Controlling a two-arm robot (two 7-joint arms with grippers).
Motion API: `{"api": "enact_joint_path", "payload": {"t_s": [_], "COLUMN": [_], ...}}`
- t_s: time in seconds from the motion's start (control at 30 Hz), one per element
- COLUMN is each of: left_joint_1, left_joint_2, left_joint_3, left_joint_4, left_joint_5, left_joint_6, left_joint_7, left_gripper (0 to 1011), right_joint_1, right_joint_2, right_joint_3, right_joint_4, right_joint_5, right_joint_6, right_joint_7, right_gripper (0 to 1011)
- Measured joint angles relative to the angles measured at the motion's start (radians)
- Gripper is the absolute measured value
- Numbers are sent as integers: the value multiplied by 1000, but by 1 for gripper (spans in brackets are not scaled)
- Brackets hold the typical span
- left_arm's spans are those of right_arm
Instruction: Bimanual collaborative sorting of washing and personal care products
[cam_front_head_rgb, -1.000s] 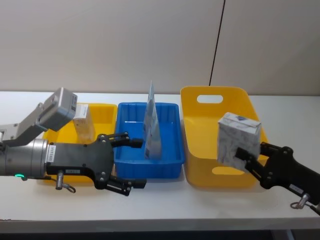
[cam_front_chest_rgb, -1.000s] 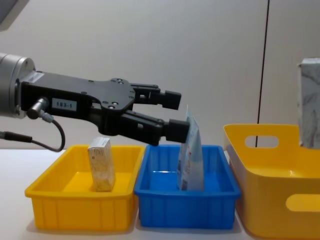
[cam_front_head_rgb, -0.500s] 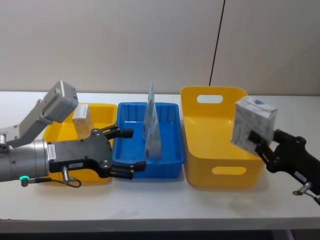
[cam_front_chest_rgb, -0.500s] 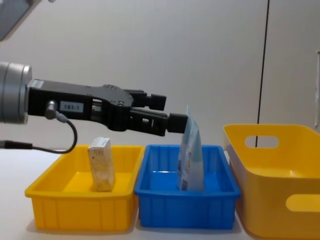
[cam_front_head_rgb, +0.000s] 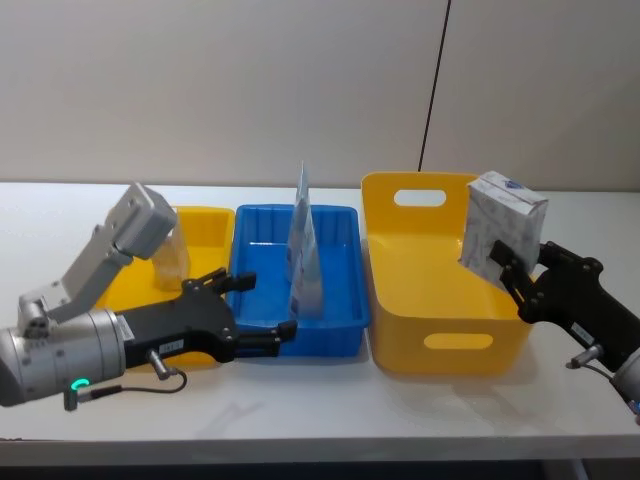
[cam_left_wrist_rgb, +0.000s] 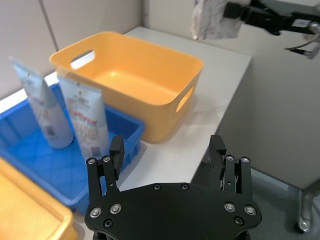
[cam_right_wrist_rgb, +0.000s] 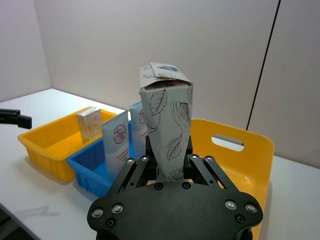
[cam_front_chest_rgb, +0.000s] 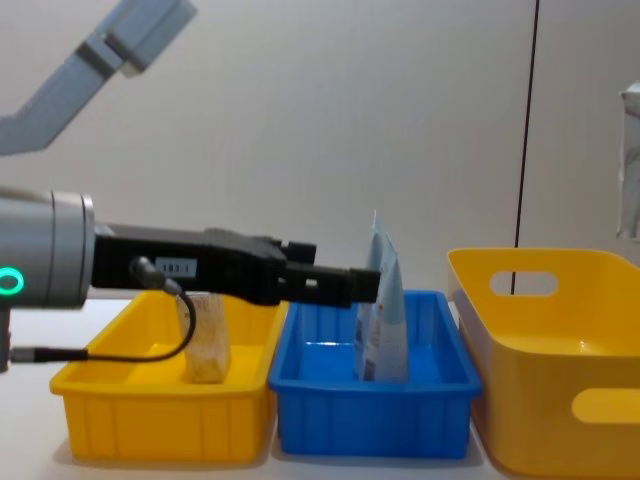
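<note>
The right claw (cam_right_wrist_rgb: 169, 152) has raised the leaf-printed pack (cam_front_head_rgb: 503, 225), firmly gripped, above the right rim of the yellow basket (cam_front_head_rgb: 430, 181). The left claw (cam_front_head_rgb: 264, 306), wide open and empty, has drawn back before the blue tray (cam_front_head_rgb: 345, 214); probably this pack gets sorted next.

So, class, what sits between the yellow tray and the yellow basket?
The blue tray, holding two upright light-blue pouches, seen in the head view. Right gripper holds a leafy pack above the basket.

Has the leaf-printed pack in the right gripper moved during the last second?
Yes. Held by the right gripper, the leaf-printed pack has shifted right and higher, from over the front corner of the yellow basket to its right rim.
</note>
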Motion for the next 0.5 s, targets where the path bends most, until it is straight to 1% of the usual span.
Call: {"api": "enact_joint_path", "payload": {"t_s": [0.07, 0.17, 0.23, 0.27, 0.5], "left_joint_1": [11, 32, 42, 49, 76], "left_joint_2": [-3, -5, -4, -3, 8], "left_joint_3": [-2, -5, -6, -7, -11], "left_joint_4": [-6, -19, -25, -31, -55], "left_joint_5": [0, 2, 3, 6, 19], "left_joint_6": [8, 31, 37, 44, 64], "left_joint_7": [22, 77, 95, 115, 174], "left_gripper": [1001, 1002, 1002, 1002, 1002], "right_joint_1": [4, 11, 13, 14, 17], "right_joint_2": [-5, -15, -18, -22, -37], "right_joint_3": [-3, -8, -9, -9, -10], "right_joint_4": [1, 3, 4, 5, 7], "right_joint_5": [-6, -17, -22, -26, -44], "right_joint_6": [3, 10, 12, 15, 29], "right_joint_7": [-6, -18, -22, -26, -55], "right_gripper": [251, 251, 251, 251, 251]}}
